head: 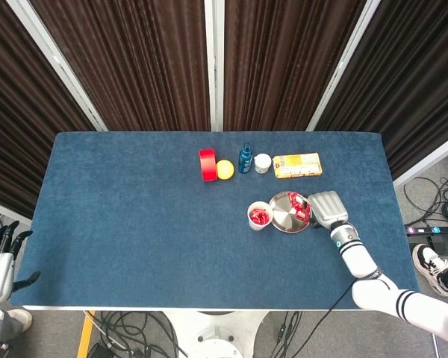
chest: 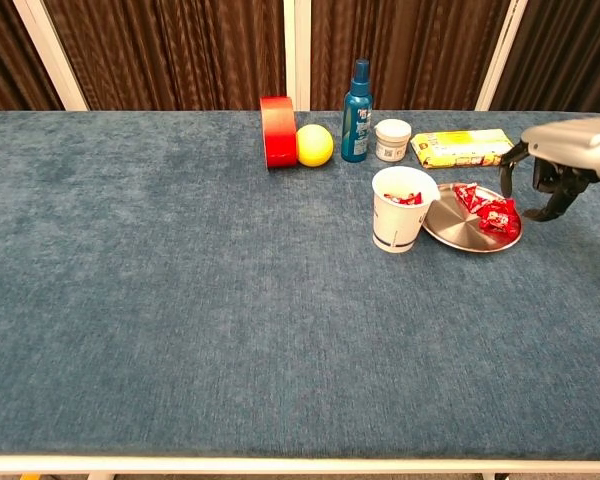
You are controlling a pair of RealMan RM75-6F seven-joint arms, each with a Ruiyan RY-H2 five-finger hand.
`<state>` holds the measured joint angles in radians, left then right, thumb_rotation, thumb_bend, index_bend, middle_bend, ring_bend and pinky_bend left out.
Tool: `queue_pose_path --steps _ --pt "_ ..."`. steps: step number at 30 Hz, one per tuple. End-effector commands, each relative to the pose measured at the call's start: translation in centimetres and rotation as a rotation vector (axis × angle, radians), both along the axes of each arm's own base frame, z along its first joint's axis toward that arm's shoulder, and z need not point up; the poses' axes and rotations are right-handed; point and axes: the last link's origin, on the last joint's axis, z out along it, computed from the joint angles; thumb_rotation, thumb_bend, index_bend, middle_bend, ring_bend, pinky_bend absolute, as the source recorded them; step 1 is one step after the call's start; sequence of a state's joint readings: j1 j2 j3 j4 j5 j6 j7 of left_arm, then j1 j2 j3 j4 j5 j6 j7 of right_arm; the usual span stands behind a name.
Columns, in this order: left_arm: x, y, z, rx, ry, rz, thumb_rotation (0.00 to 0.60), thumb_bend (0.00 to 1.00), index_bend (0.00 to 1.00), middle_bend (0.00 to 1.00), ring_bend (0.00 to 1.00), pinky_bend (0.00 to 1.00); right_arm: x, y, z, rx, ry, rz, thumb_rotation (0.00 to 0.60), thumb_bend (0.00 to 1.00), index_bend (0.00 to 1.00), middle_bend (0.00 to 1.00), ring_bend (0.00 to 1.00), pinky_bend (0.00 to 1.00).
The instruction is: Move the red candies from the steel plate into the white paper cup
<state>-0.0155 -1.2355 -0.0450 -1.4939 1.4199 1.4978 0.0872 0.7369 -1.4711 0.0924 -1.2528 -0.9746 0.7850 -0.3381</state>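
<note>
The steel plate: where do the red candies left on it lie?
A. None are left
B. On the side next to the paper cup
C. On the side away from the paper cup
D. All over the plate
C: the red candies sit bunched at the far-right part of the steel plate, away from the white paper cup and near the right robot hand, while the plate's cup side is bare metal.
</note>
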Motion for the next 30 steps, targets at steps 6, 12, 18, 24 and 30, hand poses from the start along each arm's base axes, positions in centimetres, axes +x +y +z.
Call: queue_pose_path --steps 6,12,18,24,30 --pt "-0.1 0.0 0.0 0.001 -0.001 0.002 0.600 0.00 0.26 0.15 0.09 0.13 -0.3 -0.7 -1.4 0.016 0.020 -0.017 0.600 0.24 0.45 0.98 0.94 1.00" --pt "-0.2 0.0 -0.1 0.001 -0.005 0.002 0.600 0.00 0.26 0.15 0.09 0.13 -0.1 -0.9 -2.3 0.027 0.031 -0.017 0.600 0.24 0.45 0.98 0.94 1.00" --pt "-0.3 0.0 0.0 0.002 -0.005 0.004 0.600 0.00 0.26 0.15 0.09 0.13 0.2 -0.8 -2.9 0.037 0.028 -0.011 0.600 0.23 0.46 0.98 0.94 1.00" --pt "-0.4 -0.1 -0.1 0.001 -0.007 0.008 0.600 0.00 0.26 0.15 0.09 0.13 0.0 -1.1 -3.0 0.031 0.037 -0.017 0.600 0.28 0.53 0.98 0.94 1.00" --pt "-0.4 -0.1 0.0 0.004 -0.006 0.009 0.600 0.00 0.26 0.15 0.09 0.13 1.5 -1.2 -2.3 -0.005 -0.021 0.021 0.600 0.33 0.62 0.98 0.94 1.00"
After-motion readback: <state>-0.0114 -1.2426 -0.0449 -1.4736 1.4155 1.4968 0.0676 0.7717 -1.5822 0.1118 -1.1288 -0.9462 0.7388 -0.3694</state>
